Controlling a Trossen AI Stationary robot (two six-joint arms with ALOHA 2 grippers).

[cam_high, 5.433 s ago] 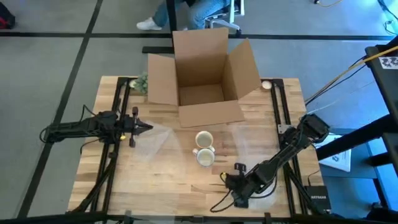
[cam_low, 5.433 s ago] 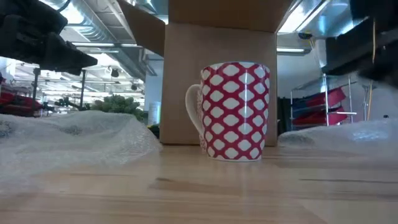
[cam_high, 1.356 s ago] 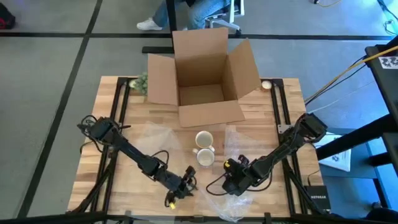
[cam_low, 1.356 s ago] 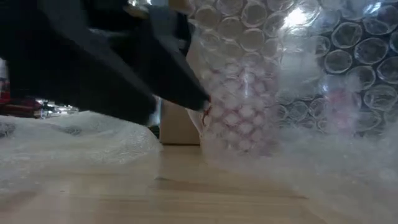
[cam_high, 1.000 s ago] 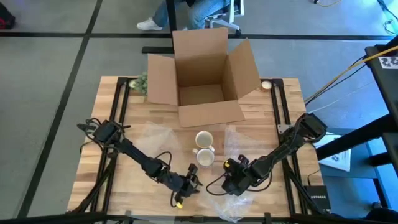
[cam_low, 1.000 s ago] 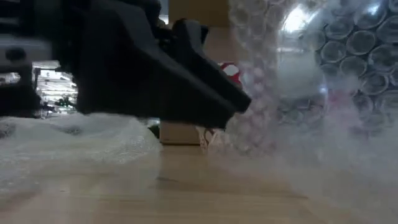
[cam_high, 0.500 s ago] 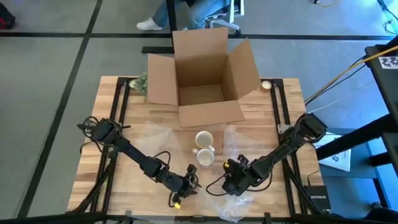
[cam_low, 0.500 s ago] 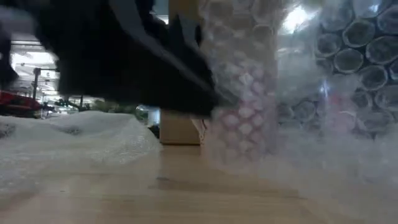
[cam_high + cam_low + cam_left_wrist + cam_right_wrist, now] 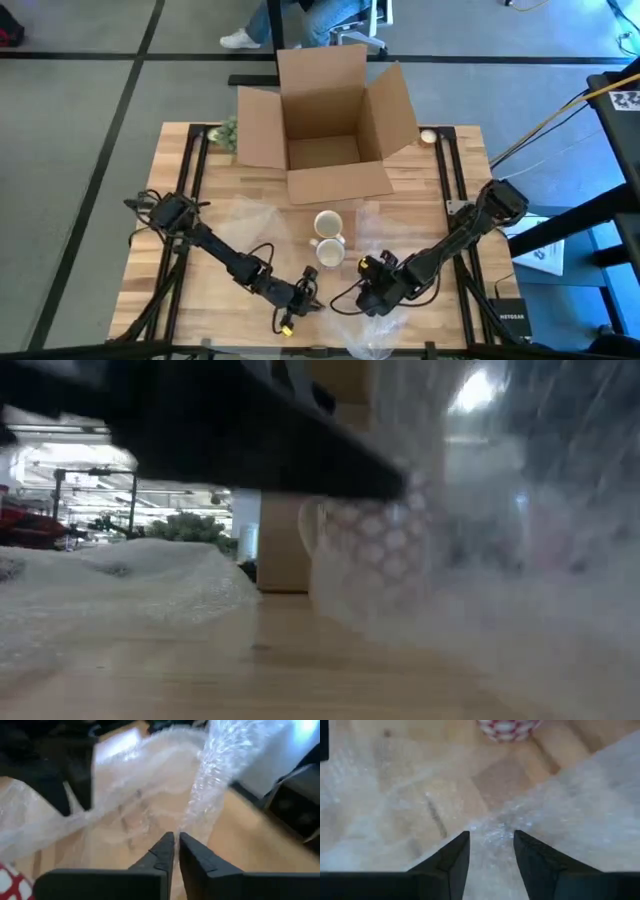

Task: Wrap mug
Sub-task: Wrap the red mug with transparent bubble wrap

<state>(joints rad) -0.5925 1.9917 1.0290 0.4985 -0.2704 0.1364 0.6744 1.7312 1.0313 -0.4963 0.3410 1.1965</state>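
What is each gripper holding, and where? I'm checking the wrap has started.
The left gripper pinches the bubble wrap at a raised fold. The right gripper stands open around the sheet's edge.

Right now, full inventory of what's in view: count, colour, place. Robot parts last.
Red-and-white patterned ceramic mug: one, standing upright at table centre, near edge of the box.
White mug: one, just behind it; whether it is separate I cannot tell.
Clear bubble wrap sheet: at least one, front of table, between both grippers.
Brown cardboard box: one, open, back centre.
Green leafy item: one, back left beside the box.
Light wooden table: one.
Person: legs, white shoe, on the floor beyond the table.
Left gripper: shut on the wrap, front centre.
Right gripper: open around wrap, front right.
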